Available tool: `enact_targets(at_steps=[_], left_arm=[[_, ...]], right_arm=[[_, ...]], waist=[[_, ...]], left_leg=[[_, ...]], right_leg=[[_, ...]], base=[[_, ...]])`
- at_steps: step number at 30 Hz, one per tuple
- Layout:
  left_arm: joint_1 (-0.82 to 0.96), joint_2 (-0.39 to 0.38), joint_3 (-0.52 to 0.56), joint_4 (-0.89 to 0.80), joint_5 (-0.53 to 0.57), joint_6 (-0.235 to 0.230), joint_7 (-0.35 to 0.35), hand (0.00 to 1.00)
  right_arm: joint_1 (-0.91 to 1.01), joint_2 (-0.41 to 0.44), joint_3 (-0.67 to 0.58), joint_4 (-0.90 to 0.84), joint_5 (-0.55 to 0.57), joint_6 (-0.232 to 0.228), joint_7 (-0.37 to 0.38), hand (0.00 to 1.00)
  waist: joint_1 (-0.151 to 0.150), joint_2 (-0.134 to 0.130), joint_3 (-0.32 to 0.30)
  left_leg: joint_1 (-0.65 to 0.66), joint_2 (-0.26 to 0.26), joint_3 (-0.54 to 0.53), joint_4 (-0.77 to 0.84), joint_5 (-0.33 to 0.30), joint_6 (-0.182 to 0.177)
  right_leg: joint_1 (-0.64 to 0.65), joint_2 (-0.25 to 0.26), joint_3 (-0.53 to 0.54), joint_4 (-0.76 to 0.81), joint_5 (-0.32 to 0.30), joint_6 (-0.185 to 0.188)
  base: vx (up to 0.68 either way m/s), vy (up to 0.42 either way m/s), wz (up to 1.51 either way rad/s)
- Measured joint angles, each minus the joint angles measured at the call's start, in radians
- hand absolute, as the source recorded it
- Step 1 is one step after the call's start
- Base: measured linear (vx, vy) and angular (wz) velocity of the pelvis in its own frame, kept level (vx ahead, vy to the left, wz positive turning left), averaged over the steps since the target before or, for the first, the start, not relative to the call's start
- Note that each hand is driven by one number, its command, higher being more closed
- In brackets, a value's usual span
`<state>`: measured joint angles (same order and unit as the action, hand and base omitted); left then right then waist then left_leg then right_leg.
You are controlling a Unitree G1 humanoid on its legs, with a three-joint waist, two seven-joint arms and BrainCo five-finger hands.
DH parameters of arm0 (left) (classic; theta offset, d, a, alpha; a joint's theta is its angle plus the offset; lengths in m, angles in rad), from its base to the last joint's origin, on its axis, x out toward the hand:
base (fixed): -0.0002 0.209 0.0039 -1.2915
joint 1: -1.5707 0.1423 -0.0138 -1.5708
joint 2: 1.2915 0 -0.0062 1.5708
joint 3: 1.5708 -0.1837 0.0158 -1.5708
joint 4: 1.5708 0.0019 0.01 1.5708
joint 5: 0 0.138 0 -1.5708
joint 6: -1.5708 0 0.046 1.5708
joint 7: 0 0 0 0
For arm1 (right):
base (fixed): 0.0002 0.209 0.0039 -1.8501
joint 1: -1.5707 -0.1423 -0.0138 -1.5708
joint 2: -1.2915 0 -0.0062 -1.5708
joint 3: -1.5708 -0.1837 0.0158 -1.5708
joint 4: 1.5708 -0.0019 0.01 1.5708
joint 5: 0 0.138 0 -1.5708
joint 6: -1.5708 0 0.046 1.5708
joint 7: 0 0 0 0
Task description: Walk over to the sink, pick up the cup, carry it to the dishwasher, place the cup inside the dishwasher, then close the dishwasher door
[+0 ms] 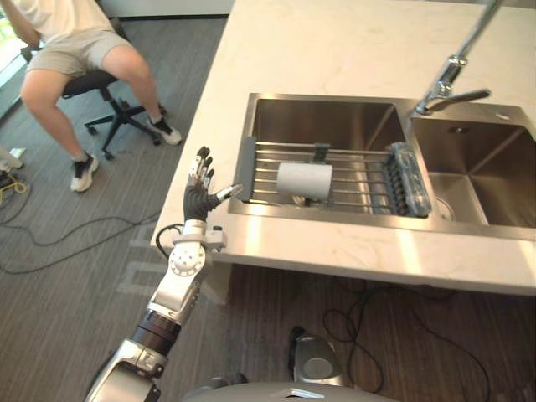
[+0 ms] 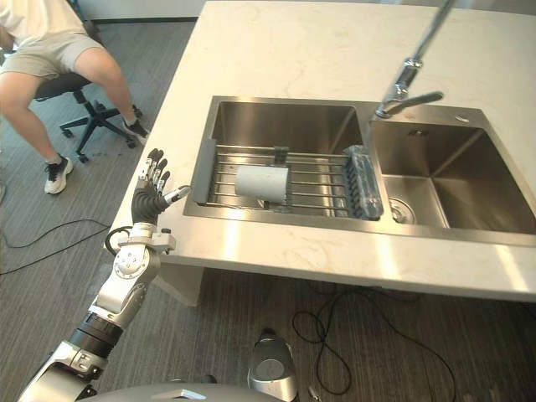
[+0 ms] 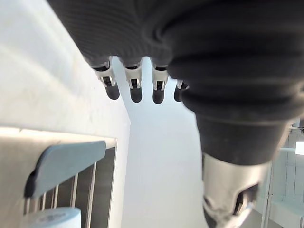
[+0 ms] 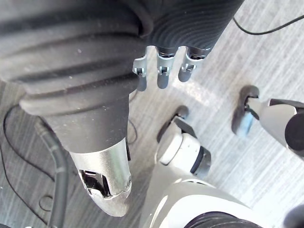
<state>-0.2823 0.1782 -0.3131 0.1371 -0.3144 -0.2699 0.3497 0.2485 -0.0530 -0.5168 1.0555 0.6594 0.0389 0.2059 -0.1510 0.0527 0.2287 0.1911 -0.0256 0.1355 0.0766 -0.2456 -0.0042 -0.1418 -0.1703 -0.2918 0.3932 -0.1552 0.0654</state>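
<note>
While cylindrical cup (image 1: pixel 304 180) lies on steel-wire rack (image 1: pixel 358 173), left hand (image 1: pixel 198 194) fingers straight, apart

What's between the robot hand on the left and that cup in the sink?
The open left robot hand is at the counter edge; the cup lies sideways on the drying rack over the sink's left basin. Only the rack's low end strip lies between.

A kitchen island set up in an office-like room.

I see a pale stone counter (image 1: pixel 352 50) with a steel two-basin sink (image 1: pixel 318 121), a tall tap (image 1: pixel 448 79) and a rack (image 1: pixel 360 172) across one basin. Around it the floor (image 1: pixel 67 293) is grey carpet strewn with cables (image 1: pixel 92 223), and a person (image 1: pixel 75 50) sits on a wheeled chair (image 1: pixel 117 105).
</note>
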Motion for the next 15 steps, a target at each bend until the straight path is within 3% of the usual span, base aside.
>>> enact_targets(at_steps=[3, 4, 5, 6, 7, 9, 10, 11, 13, 15], left_arm=[[-0.014, -0.001, 0.003, -0.012, -0.035, 0.008, 0.020, 0.00], [-0.016, -0.003, 0.012, -0.028, -0.035, 0.016, 0.030, 0.00], [-0.010, -0.011, 0.033, -0.061, -0.031, 0.025, 0.043, 0.00], [-0.004, -0.014, 0.048, -0.080, -0.026, 0.025, 0.048, 0.00], [0.005, -0.013, 0.077, -0.112, -0.016, 0.023, 0.059, 0.00], [0.006, 0.001, 0.083, -0.122, -0.005, 0.006, 0.062, 0.00], [0.007, -0.003, 0.086, -0.126, 0.007, -0.012, 0.062, 0.00], [0.010, 0.000, 0.095, -0.140, 0.019, -0.032, 0.059, 0.00], [0.021, 0.002, 0.120, -0.163, 0.023, -0.045, 0.057, 0.00], [0.018, 0.026, 0.114, -0.164, 0.023, -0.052, 0.050, 0.00]], right_arm=[[-0.011, -0.017, 0.008, 0.000, 0.000, -0.002, -0.001, 0.00], [-0.019, -0.030, 0.022, -0.002, 0.001, -0.002, -0.001, 0.00], [-0.018, -0.057, 0.035, -0.013, 0.001, -0.001, -0.004, 0.00], [-0.022, -0.069, 0.038, -0.016, 0.002, -0.002, -0.009, 0.00], [-0.036, -0.097, 0.042, -0.016, 0.003, -0.008, -0.016, 0.00], [-0.061, -0.129, 0.036, -0.017, 0.003, -0.019, -0.013, 0.00], [-0.069, -0.145, 0.033, -0.017, 0.003, -0.018, -0.009, 0.00], [-0.081, -0.151, 0.032, -0.008, 0.004, -0.013, -0.009, 0.00], [-0.092, -0.116, 0.027, -0.006, 0.009, -0.001, -0.004, 0.00], [-0.103, -0.075, -0.008, 0.025, 0.017, 0.031, 0.003, 0.00]], waist=[[0.015, 0.016, -0.027], [0.009, 0.012, -0.031], [0.024, 0.009, -0.026], [0.039, 0.009, -0.026], [0.050, -0.002, -0.019], [0.054, -0.001, -0.019], [0.052, 0.015, -0.030], [0.050, 0.022, -0.044], [0.036, 0.018, -0.062], [0.034, 0.011, -0.060]], left_leg=[[-0.049, 0.035, 0.021, 0.163, -0.062, -0.036], [-0.146, 0.051, 0.042, 0.372, -0.059, -0.049], [-0.249, 0.070, 0.043, 0.589, -0.040, -0.057], [-0.265, 0.068, 0.042, 0.604, -0.064, -0.055], [-0.284, 0.061, 0.039, 0.577, -0.098, -0.042], [-0.316, 0.042, 0.029, 0.467, -0.093, -0.040], [-0.306, 0.045, 0.031, 0.287, 0.042, -0.055], [-0.308, 0.054, 0.044, 0.223, 0.150, -0.014], [-0.269, 0.017, 0.060, 0.132, 0.181, -0.002], [-0.249, 0.001, 0.064, 0.046, 0.221, -0.001]], right_leg=[[0.003, 0.013, -0.001, 0.029, -0.070, -0.011], [0.028, 0.015, -0.001, -0.001, -0.070, -0.013], [0.066, 0.012, 0.009, -0.036, -0.053, -0.006], [0.086, 0.012, 0.023, -0.046, -0.052, -0.006], [0.120, 0.002, 0.054, -0.063, -0.052, -0.005], [0.164, -0.026, 0.083, -0.075, -0.053, 0.004], [0.182, -0.025, 0.088, -0.072, -0.065, 0.028], [0.188, -0.027, 0.108, -0.071, -0.091, 0.065], [0.185, -0.060, 0.114, -0.098, -0.079, 0.065], [0.195, -0.062, 0.109, -0.167, -0.045, 0.069]], base=[[0.19, -0.072, 0.05], [0.26, -0.094, 0.03], [0.26, -0.089, -0.19], [0.28, -0.050, -0.59], [0.37, 0.031, -0.67], [0.33, 0.071, -0.52], [0.26, 0.107, -0.40], [0.31, 0.128, -0.40], [0.19, 0.099, -0.16], [0.14, 0.066, -0.01]])
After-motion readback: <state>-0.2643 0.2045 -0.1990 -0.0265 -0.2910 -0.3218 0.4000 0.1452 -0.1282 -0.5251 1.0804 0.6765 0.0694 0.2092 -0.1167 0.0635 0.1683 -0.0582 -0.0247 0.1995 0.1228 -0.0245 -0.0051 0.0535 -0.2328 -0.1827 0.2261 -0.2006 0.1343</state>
